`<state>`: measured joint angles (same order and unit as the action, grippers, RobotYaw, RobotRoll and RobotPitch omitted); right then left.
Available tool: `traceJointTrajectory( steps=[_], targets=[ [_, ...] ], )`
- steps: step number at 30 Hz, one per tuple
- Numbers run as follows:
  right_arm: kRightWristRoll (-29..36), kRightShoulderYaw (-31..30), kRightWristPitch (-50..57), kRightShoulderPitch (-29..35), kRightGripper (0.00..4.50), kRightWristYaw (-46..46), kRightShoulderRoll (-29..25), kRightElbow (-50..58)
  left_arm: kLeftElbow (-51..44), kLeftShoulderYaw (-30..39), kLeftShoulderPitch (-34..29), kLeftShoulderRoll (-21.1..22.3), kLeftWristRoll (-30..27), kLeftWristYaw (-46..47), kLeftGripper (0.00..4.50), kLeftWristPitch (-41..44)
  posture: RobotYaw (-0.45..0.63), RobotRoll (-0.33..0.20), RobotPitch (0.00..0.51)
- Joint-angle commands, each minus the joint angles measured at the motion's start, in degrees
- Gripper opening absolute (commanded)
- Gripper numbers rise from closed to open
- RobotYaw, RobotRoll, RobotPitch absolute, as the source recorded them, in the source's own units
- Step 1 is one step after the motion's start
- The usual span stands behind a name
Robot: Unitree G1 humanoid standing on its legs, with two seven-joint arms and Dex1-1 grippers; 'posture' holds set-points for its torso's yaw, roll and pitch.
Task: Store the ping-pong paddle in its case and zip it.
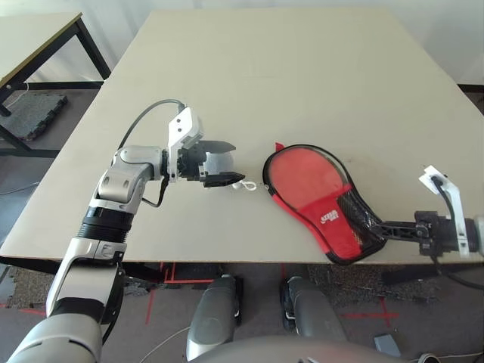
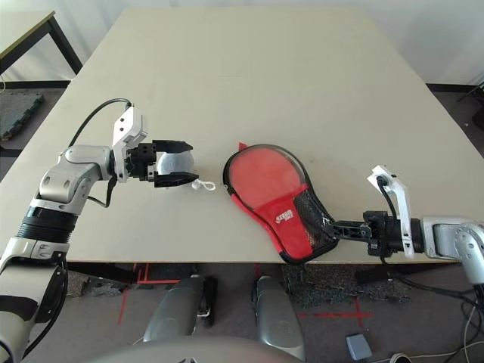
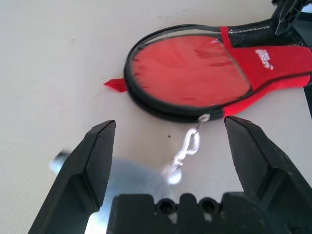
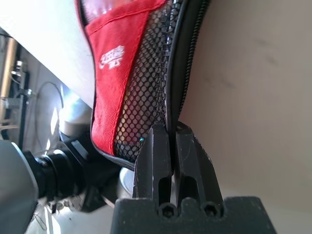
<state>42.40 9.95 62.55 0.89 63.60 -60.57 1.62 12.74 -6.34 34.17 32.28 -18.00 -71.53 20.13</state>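
The case lies flat near the table's front edge, red side up, with its black mesh pocket toward my right arm and black zipper edging around it. My right gripper is shut on the zipper edge at the case's narrow end, which hangs past the table edge. A silver clip on a short cord hangs from the case's round end. My left gripper stands open just left of it, the clip between its fingertips. A grey-white pouch sits between those fingers. The ping-pong paddle is hidden.
The beige table stretches wide behind the case. A second table stands at the back left, beyond a gap of floor. The case's narrow end overhangs the front edge.
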Motion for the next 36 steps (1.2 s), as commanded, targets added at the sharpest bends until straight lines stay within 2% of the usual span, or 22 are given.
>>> traceJointTrajectory(
  steps=[1,4,7,10,13,17,22,25,31,36],
  targets=[
    [-2.4,-1.0,-1.6,0.8,0.04,0.6,-1.3,-1.7,1.2,-0.7,0.5,0.1,0.5,-0.6,4.5,-0.5,0.02,0.0,0.124],
    [-4.6,-1.4,-4.1,0.6,0.04,0.2,-1.2,-3.1,1.5,-0.8,0.6,0.3,0.5,-0.7,4.5,-0.7,0.02,0.0,0.123],
    [-6.3,-0.6,-6.1,-0.4,0.77,0.7,-2.0,-5.9,1.8,-0.8,0.8,0.5,0.5,-0.8,4.5,-0.8,0.02,0.0,0.122],
    [-7.5,0.6,-8.2,-2.1,1.88,1.4,-2.5,-9.0,2.0,-0.8,0.8,0.6,0.7,-0.9,4.5,-0.9,0.03,0.0,0.121],
    [-9.9,2.2,-12.5,-6.5,2.97,1.2,-3.6,-15.0,2.4,-0.9,0.8,0.9,0.9,-0.8,4.5,-1.1,0.02,0.0,0.118],
    [-10.1,3.1,-15.8,-14.1,4.47,-2.3,1.0,-14.7,3.2,-0.9,0.9,1.2,1.3,-1.0,4.5,-1.7,0.03,0.0,0.117],
    [-10.3,-2.6,-14.5,-18.9,4.47,-4.8,7.4,-4.8,3.2,-0.8,0.6,1.4,1.5,-0.7,4.5,-1.8,0.03,0.0,0.115],
    [-12.1,-6.4,-15.8,-21.3,4.47,-5.4,10.3,-2.6,3.2,-0.7,0.4,1.7,1.6,-0.7,4.5,-1.9,0.04,0.0,0.114],
    [-16.7,-13.3,-18.9,-26.1,4.47,-4.9,14.0,-3.4,3.4,-0.5,0.5,2.0,1.7,-0.4,4.5,-1.9,0.05,0.0,0.114],
    [-21.2,-18.0,-22.0,-29.6,4.47,-3.9,16.5,-8.3,4.0,0.6,0.8,2.6,1.9,1.1,4.5,-2.3,0.06,0.0,0.115]
  ],
)
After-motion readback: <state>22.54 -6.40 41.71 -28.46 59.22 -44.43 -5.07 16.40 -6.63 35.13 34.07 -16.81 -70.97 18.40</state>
